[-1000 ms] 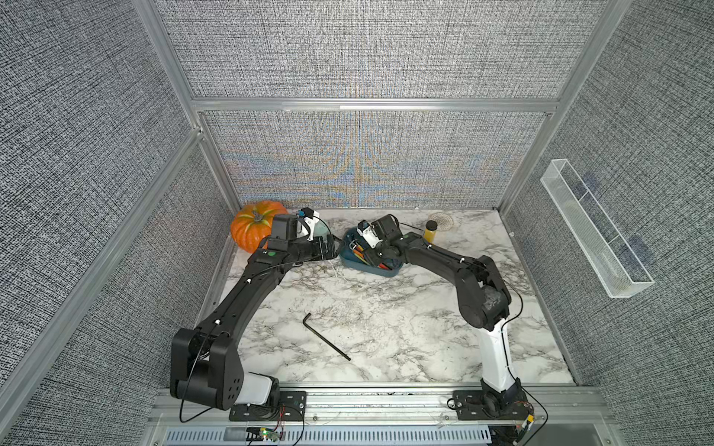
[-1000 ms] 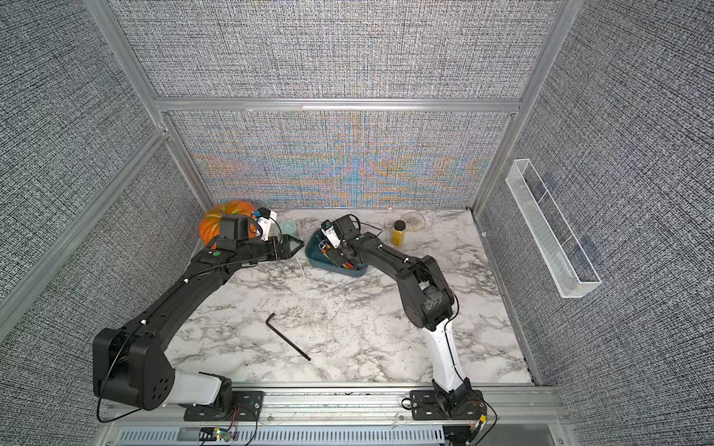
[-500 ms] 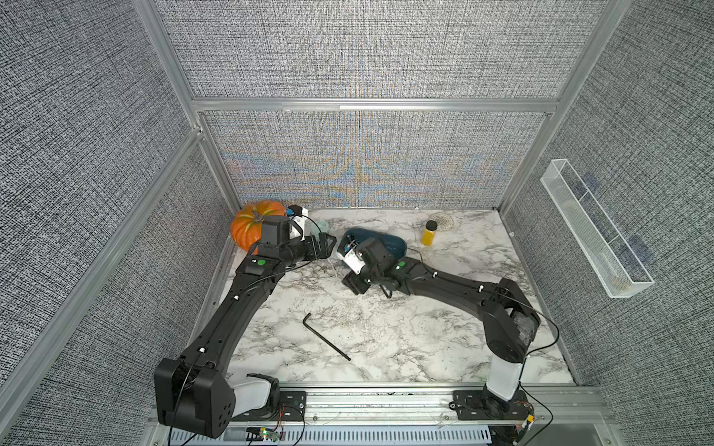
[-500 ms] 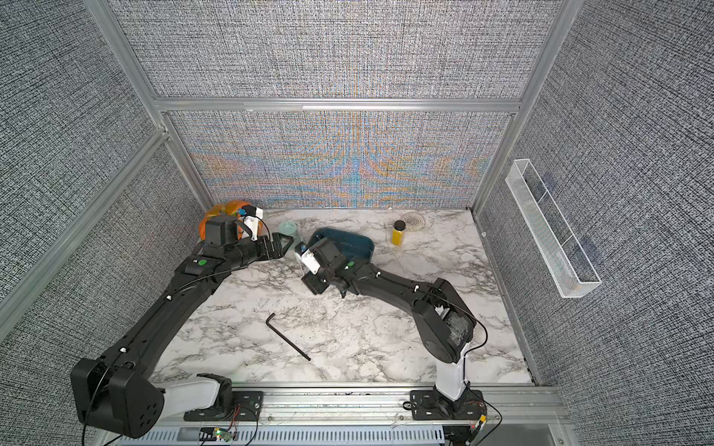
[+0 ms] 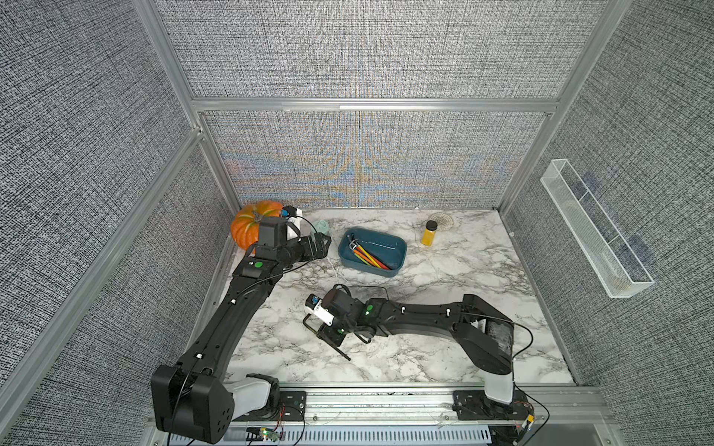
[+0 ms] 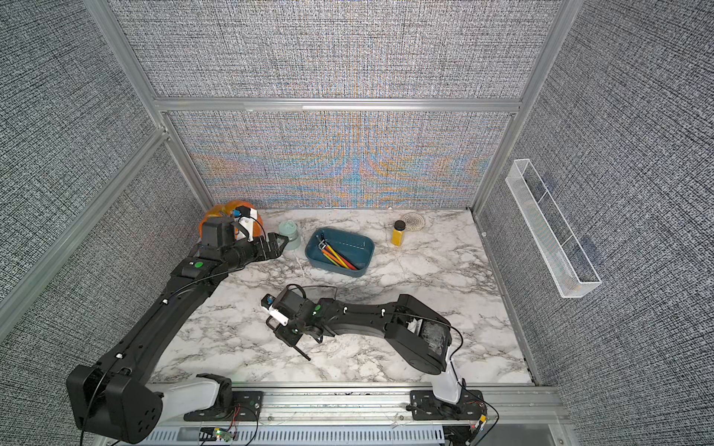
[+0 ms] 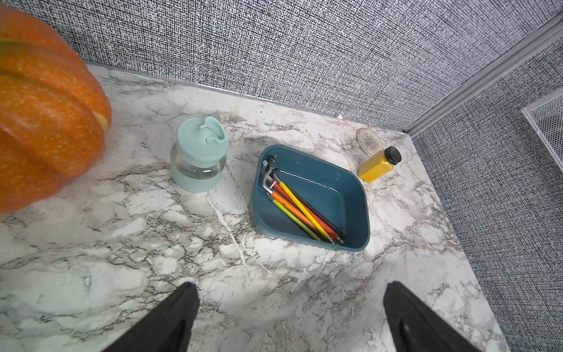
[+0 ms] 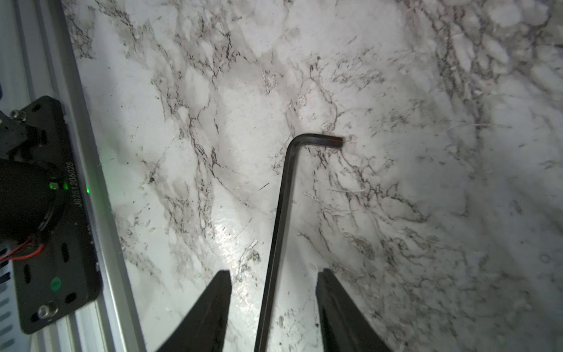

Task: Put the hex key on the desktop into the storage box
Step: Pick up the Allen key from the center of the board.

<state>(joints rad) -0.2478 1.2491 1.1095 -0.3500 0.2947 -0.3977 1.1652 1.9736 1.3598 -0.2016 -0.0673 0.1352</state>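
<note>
A black L-shaped hex key [image 8: 283, 198] lies flat on the marble desktop [image 5: 444, 347], near the front middle; its long end shows in both top views [image 5: 342, 352] [image 6: 301, 353]. My right gripper [image 8: 274, 272] is low over it, open. One finger stands on each side of the long shaft, and neither touches it. The teal storage box [image 5: 402, 247] [image 7: 362, 207] sits at the back with several coloured hex keys inside. Near the box's left side, my left gripper [image 7: 291, 286] [image 5: 326, 241] hovers open and empty.
An orange pumpkin [image 5: 247, 228] and a mint-lidded glass jar [image 7: 198, 158] stand back left. A yellow bottle [image 5: 429, 233] and a round coaster [image 5: 443, 221] are back right. A white mesh basket hangs on the right wall. The aluminium front rail [image 8: 100, 213] is close to the right gripper.
The right arm has swung from the storage box forward to the hex key, its jaws narrowing. The left arm has barely shifted.
</note>
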